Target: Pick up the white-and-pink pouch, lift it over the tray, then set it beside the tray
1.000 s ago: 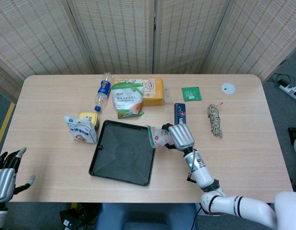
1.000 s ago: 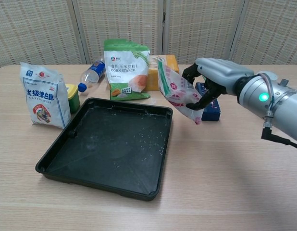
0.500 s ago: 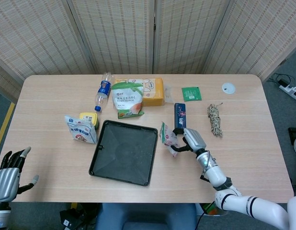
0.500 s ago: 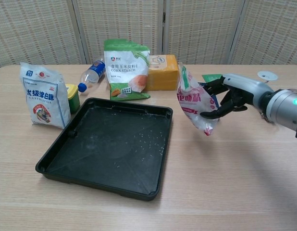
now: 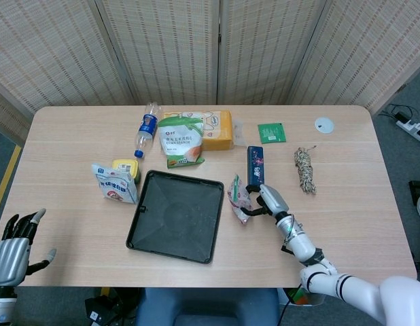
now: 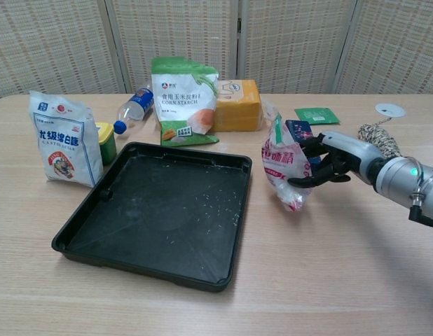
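**White-and-pink pouch held upright just off the tray's edge**

Crinkled plastic film, white with pink print, makes up the white-and-pink pouch (image 6: 282, 166), which stands nearly upright with its lower end at or just above the tabletop; whether it touches the wood cannot be told. The right hand (image 6: 335, 157) grips it from the side, dark fingers (image 6: 309, 180) curled around the pouch's body, silver metal wrist trailing away behind. On the far side of the pouch from this hand lies the tray (image 6: 118, 245), a shallow black rectangular plastic pan with raised rim and pale specks scattered on its floor; pouch and tray are close but apart. Just behind the hand lies a flat dark blue packet (image 5: 255, 165), and further off beyond it a coiled bundle of twine (image 5: 304, 169). The left hand (image 5: 13, 248) hangs well away at the table's near corner, fingers spread and holding nothing.
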You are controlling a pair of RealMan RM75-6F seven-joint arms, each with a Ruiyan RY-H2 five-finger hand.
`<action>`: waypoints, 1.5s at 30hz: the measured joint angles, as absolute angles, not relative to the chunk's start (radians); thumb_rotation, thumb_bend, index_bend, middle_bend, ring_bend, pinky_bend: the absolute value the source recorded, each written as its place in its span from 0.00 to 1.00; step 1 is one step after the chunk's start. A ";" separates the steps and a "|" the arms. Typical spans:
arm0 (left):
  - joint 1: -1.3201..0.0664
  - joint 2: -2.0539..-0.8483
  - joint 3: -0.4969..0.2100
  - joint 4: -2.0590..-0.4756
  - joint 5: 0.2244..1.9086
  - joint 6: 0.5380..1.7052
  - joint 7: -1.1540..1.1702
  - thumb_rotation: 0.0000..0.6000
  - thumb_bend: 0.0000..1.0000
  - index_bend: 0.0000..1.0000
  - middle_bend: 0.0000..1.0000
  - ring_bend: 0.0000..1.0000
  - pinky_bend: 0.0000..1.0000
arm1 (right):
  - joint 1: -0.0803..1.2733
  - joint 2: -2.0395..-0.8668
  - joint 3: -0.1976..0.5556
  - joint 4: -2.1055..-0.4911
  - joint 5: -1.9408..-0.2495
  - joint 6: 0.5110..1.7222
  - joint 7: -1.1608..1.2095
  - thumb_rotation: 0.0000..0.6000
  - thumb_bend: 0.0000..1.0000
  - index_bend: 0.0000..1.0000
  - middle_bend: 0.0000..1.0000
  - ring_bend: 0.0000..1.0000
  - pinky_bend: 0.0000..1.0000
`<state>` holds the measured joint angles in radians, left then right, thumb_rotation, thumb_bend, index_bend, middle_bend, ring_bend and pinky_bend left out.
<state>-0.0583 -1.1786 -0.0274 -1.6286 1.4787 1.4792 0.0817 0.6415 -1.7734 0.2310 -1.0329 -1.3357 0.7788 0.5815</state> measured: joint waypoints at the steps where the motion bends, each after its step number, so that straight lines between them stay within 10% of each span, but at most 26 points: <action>1: -0.058 -1.179 -0.027 -1.629 1.479 1.479 0.082 1.00 0.33 0.00 0.14 0.14 0.04 | 0.646 -1.782 0.227 -1.020 -1.346 0.780 0.599 1.00 0.47 0.84 0.60 1.00 0.96; 20: -0.057 -1.174 -0.023 -1.639 1.480 1.480 0.091 1.00 0.33 0.00 0.14 0.14 0.04 | 0.666 -1.827 0.133 -0.926 -1.457 0.842 0.777 1.00 0.47 0.18 0.22 0.90 0.81; 38: -0.074 -1.173 -0.032 -1.654 1.485 1.472 0.104 1.00 0.33 0.00 0.14 0.14 0.04 | 0.576 -1.648 0.090 -1.133 -1.490 1.006 0.739 1.00 0.47 0.10 0.18 0.86 0.78; 45: -0.092 -1.180 -0.045 -1.668 1.485 1.464 0.119 1.00 0.33 0.00 0.14 0.14 0.04 | 0.499 -1.513 0.069 -1.275 -1.481 1.106 0.497 1.00 0.47 0.12 0.24 0.71 0.69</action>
